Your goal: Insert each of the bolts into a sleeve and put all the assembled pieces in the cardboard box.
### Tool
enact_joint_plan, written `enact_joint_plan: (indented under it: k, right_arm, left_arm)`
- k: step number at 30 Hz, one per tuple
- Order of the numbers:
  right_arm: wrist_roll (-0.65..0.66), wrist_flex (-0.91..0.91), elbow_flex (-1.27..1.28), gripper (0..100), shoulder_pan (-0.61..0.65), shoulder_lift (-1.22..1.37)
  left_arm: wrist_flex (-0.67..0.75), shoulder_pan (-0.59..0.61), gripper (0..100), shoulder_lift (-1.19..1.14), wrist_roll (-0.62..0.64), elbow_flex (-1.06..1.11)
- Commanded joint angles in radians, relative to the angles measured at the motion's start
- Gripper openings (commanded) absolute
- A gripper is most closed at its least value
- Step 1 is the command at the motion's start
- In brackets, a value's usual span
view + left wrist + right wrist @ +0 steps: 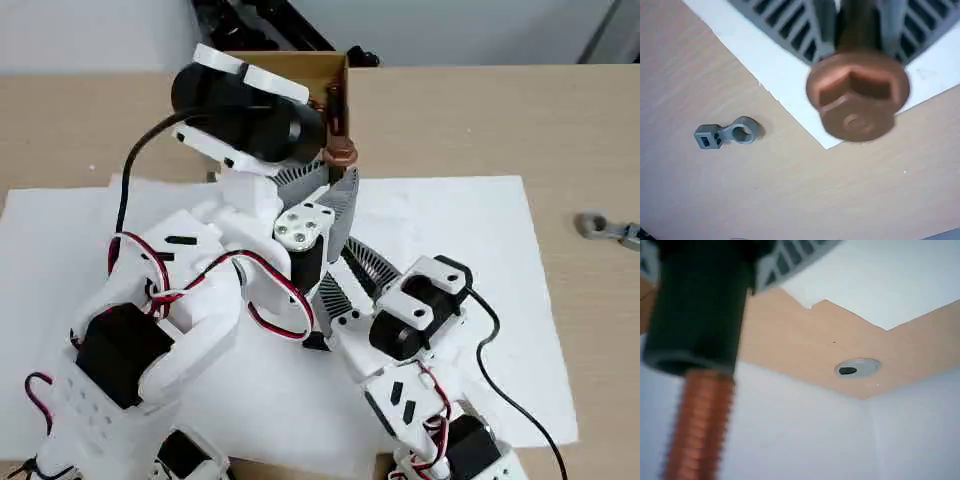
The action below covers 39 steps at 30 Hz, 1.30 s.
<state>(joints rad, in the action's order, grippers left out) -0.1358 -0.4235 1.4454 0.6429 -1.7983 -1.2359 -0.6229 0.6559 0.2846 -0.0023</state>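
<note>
Wooden table (450, 110), white paper (450, 230), grey piece (600, 227); cardboard box (300, 64) behind arm (240, 100).

Two white arms: left arm (170, 300) stretched forward, left gripper (338, 172) clamped on a bolt (857, 95); right arm (415, 400) bent inward beneath it, right gripper (340, 282) clamped on a sleeve (700, 310).

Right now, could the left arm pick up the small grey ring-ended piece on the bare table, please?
Probably not yet: the left gripper is shut on the copper bolt, though the grey piece lies in the open with nothing over it.
</note>
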Motion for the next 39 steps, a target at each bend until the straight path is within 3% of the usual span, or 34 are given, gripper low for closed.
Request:
enact_joint_plan:
  k: [1,9,39]
  right_arm:
    - [-0.006,0.019,-0.014,0.3,-0.001,-0.008]
    - [-0.006,0.019,-0.014,0.3,-0.001,-0.008]
    - [-0.006,0.019,-0.014,0.3,-0.001,-0.008]
  left_arm:
    - [0.037,0.002,0,0.006,-0.005,-0.010]
    - [0.051,0.107,0,0.008,0.000,-0.010]
    - [0.087,0.040,0,0.003,-0.003,0.104]
